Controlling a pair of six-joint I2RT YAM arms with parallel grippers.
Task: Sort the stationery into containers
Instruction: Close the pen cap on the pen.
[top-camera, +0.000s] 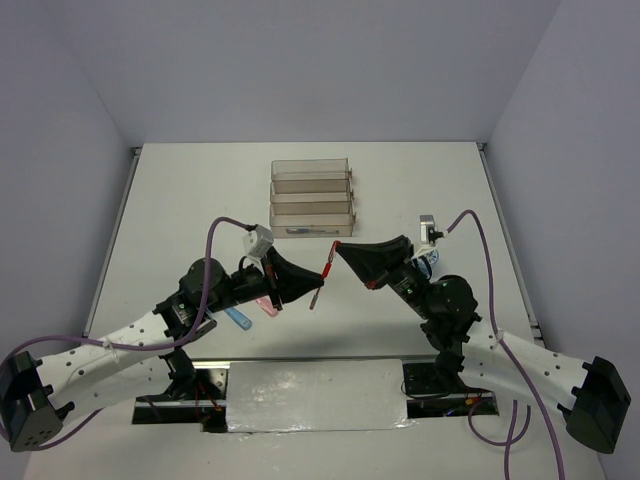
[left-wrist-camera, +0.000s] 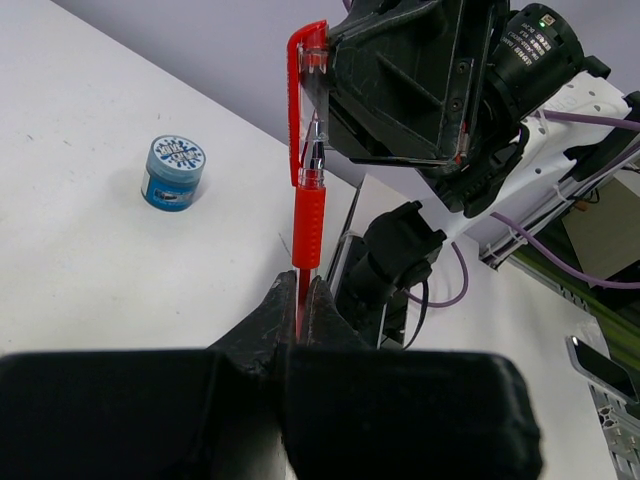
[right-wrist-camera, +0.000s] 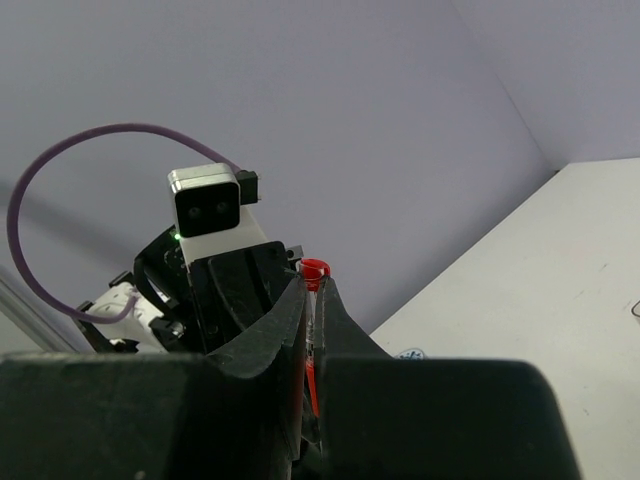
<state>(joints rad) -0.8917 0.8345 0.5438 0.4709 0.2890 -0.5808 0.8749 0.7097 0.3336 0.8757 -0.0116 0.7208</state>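
Left jaws clamp the barrel of a red pen (left-wrist-camera: 308, 215) while right jaws appear closed on its clip end, holding it in the air above the table (top-camera: 180, 200), near the containers (top-camera: 312, 190). If either arm pulls before the other releases, the pen could bend or drop.

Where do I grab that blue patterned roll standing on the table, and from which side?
Pinch the blue roll across its curved side wall, coming straight down from above. It stands upright on a flat end, patterned face up, with bare table all round, so a finger should fit on either side.
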